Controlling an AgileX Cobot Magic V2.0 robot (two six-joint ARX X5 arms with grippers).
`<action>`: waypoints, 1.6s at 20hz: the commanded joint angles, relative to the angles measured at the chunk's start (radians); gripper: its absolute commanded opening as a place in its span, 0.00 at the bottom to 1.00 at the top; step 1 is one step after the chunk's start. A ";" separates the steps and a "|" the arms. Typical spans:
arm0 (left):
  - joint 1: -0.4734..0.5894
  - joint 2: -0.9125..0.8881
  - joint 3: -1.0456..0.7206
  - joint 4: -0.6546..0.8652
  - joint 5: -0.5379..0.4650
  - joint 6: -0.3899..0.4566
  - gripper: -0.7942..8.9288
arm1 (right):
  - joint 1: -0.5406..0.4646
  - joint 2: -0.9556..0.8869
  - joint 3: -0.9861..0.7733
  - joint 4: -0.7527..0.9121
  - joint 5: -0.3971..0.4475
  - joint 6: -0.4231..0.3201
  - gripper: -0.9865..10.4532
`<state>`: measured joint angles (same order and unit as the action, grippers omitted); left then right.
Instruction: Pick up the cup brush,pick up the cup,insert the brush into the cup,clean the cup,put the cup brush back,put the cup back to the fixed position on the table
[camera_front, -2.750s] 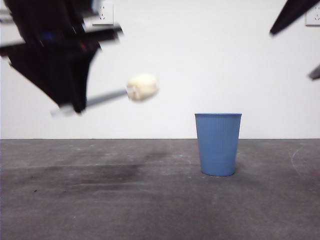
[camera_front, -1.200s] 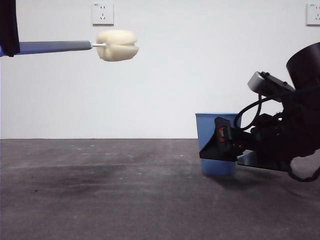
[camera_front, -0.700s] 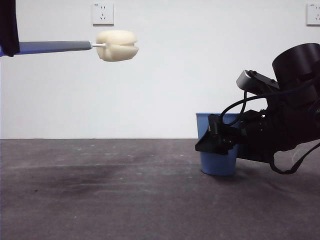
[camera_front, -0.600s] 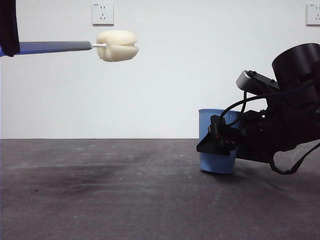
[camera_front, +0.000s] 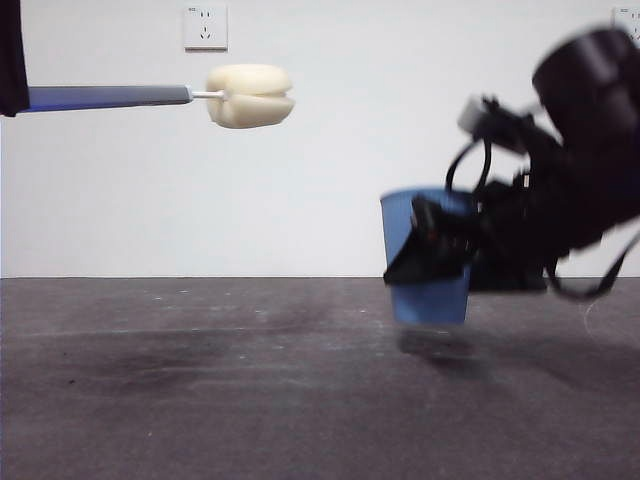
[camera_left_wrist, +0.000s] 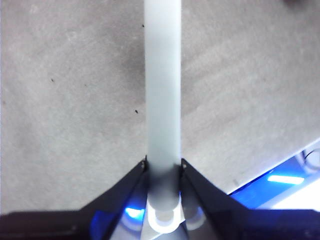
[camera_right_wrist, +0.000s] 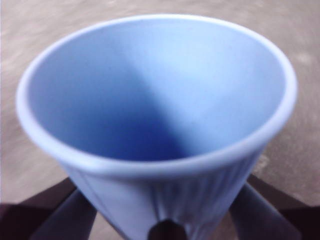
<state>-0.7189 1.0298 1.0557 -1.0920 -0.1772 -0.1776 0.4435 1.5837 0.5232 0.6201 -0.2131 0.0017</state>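
Right gripper (camera_front: 440, 262) is clamped on the cup (camera_front: 428, 255), held just above the table (camera_front: 200, 400), mouth up. Left gripper (camera_left_wrist: 163, 172) is closed on the brush (camera_front: 150, 95) handle, sponge far ahead. Cup is probably light, thin plastic, ribs give grip; squeeze the mid wall gently.

Cup (camera_right_wrist: 165, 150): ribbed blue plastic, satin sheen. Cup brush (camera_front: 250, 96): smooth grey handle, spongy cream head. Table (camera_front: 200, 400): matt, scuffed grey.
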 joint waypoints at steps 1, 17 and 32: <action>0.001 -0.001 -0.008 -0.003 0.000 0.112 0.07 | 0.021 -0.138 0.077 -0.306 0.040 -0.129 0.08; 0.000 0.068 -0.008 -0.054 0.028 0.474 0.07 | 0.197 -0.243 0.469 -1.279 0.586 -0.785 0.08; -0.098 0.148 -0.008 0.003 0.074 0.468 0.07 | 0.318 -0.183 0.469 -1.233 0.747 -1.049 0.08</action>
<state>-0.8143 1.1767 1.0546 -1.0973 -0.1093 0.2878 0.7582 1.3960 0.9916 -0.6189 0.5312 -1.0374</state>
